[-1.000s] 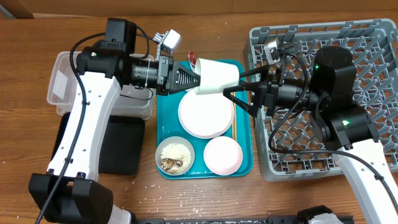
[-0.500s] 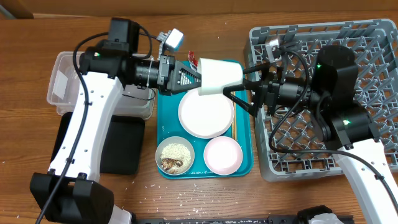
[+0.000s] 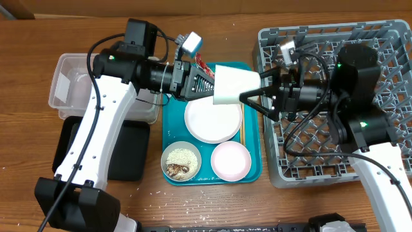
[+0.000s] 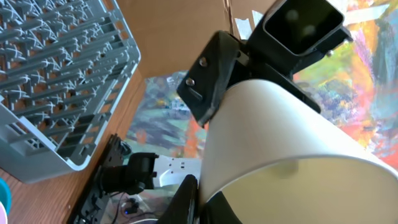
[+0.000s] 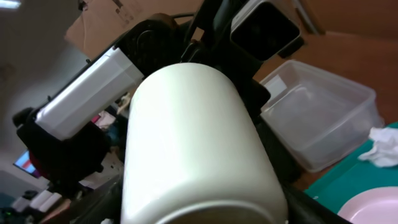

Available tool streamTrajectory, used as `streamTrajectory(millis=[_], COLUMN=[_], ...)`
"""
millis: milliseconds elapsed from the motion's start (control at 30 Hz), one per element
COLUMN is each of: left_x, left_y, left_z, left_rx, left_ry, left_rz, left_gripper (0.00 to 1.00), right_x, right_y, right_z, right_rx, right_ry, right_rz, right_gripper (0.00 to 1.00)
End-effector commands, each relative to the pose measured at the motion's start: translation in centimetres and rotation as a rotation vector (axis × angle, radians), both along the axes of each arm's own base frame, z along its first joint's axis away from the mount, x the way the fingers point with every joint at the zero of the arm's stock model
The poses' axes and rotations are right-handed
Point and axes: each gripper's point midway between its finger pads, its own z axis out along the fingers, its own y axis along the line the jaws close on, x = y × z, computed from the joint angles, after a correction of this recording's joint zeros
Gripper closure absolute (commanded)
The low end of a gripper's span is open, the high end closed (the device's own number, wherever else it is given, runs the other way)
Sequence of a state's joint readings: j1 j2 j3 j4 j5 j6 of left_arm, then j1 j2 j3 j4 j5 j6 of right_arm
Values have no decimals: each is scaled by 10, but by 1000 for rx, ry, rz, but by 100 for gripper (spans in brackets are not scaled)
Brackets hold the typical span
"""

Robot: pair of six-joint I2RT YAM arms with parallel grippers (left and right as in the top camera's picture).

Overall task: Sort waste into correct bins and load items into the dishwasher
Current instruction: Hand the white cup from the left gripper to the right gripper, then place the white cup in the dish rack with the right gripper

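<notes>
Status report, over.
Left gripper shut on white cup, held above teal tray. Right gripper flanking cup's far end, contact unclear. Right arm overhangs grey rack.

A robotics lab or test room: robot arms (image 3: 96,129) mounted at a wooden surface (image 3: 219,26), with a staged dish rack (image 3: 380,45) and cardboard boxes (image 4: 174,31) behind.

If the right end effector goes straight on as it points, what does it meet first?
The cup, held by the left end effector; it lies directly ahead of the right end effector, gap hard to judge.
</notes>
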State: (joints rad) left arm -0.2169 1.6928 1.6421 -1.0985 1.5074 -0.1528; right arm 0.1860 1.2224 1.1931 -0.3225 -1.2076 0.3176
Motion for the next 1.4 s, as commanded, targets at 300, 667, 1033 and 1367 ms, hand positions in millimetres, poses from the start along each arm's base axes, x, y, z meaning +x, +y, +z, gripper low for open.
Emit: streamTrajectory(millis=[300, 667, 1033, 1367], left_x=[15, 40, 46, 31], left_y=[7, 111, 197, 196], left_z=[-40, -66, -11, 1], left_rx=[241, 511, 933, 925], left_ry=[-27, 78, -159, -199], left_rz=[103, 408, 922, 928], left_gripper=[0, 3, 0, 0], right_x=[-12, 16, -51, -41], right_y=[-2, -141, -194, -181], right_z=[14, -82, -190, -228], right_rx=[13, -399, -833, -997], right_ry=[-38, 393, 971, 1052], right_rz=[24, -860, -1052, -944], right_gripper=[48, 48, 51, 25])
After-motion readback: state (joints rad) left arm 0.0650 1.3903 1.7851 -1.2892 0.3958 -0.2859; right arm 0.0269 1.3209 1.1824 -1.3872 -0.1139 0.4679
